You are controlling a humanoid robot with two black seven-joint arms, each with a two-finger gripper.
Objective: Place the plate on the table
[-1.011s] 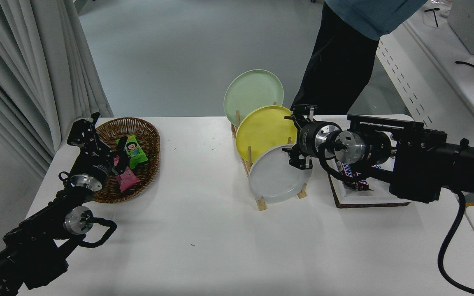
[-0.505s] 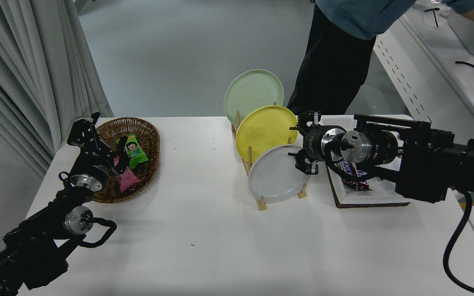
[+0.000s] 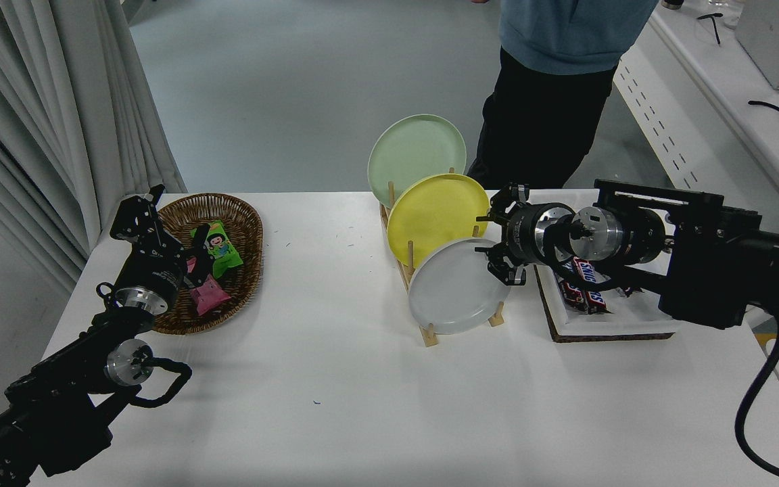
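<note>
The light grey plate [image 3: 456, 287] stands tilted in the front slot of a wooden rack [image 3: 428, 334] on the white table [image 3: 335, 406]. Behind it in the rack stand a yellow plate [image 3: 435, 211] and a pale green plate [image 3: 414, 150]. My right gripper [image 3: 496, 239] is open and empty, turned sideways just right of the grey plate's upper right rim, one finger above and one below. It is close to the rim but not closed on it. My left gripper [image 3: 138, 215] is parked at the back left, over the basket's left edge.
A wicker basket [image 3: 227, 223] with snack packets sits at the left. A white-lined tray [image 3: 623, 323] with candy bars [image 3: 585, 284] lies under my right arm. A person [image 3: 558, 74] stands at the far side. A side bench [image 3: 734, 88] runs along the right.
My right gripper has drawn back a little to the right, still at the grey plate's rim. The plate has not moved. The person has shifted at the far side.
</note>
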